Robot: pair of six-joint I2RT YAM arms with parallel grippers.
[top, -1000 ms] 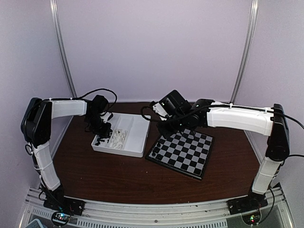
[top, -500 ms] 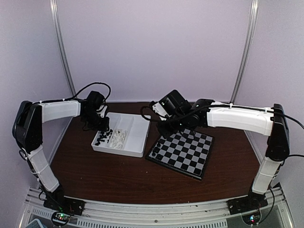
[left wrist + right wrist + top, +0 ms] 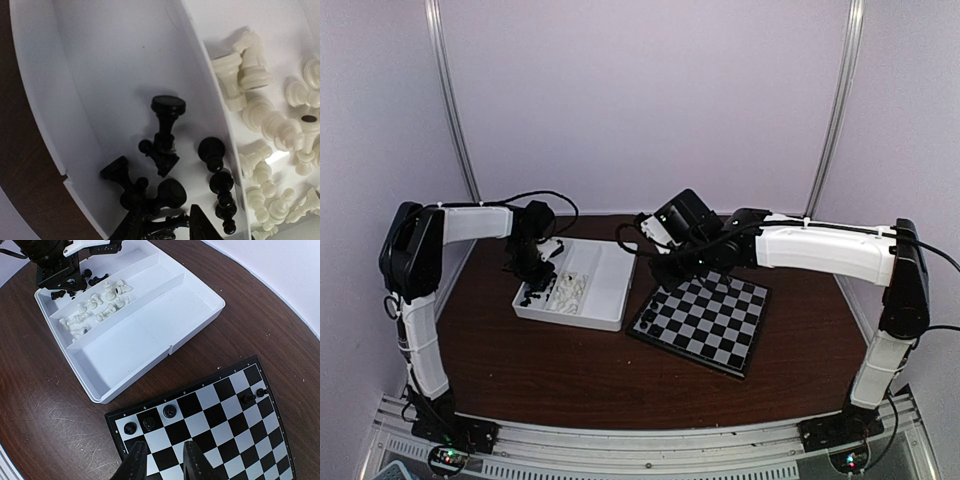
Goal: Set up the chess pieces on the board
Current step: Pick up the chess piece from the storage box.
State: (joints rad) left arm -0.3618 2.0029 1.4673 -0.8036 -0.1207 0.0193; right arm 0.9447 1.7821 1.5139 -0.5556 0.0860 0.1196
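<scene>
Black chess pieces (image 3: 165, 135) lie mostly toppled in the tray (image 3: 100, 65), outer bay, just ahead of the left gripper (image 3: 167, 222), cannot tell if its fingers pinch one; right gripper (image 3: 165, 452), fingers slightly parted, empty, hovers over the board (image 3: 225, 435), farther off.

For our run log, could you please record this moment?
left tool: at black pieces in tray; right tool: open above board; board: partly set

tray (image 3: 605, 290) left of board (image 3: 705, 320), pieces (image 3: 565, 292) in tray
</scene>
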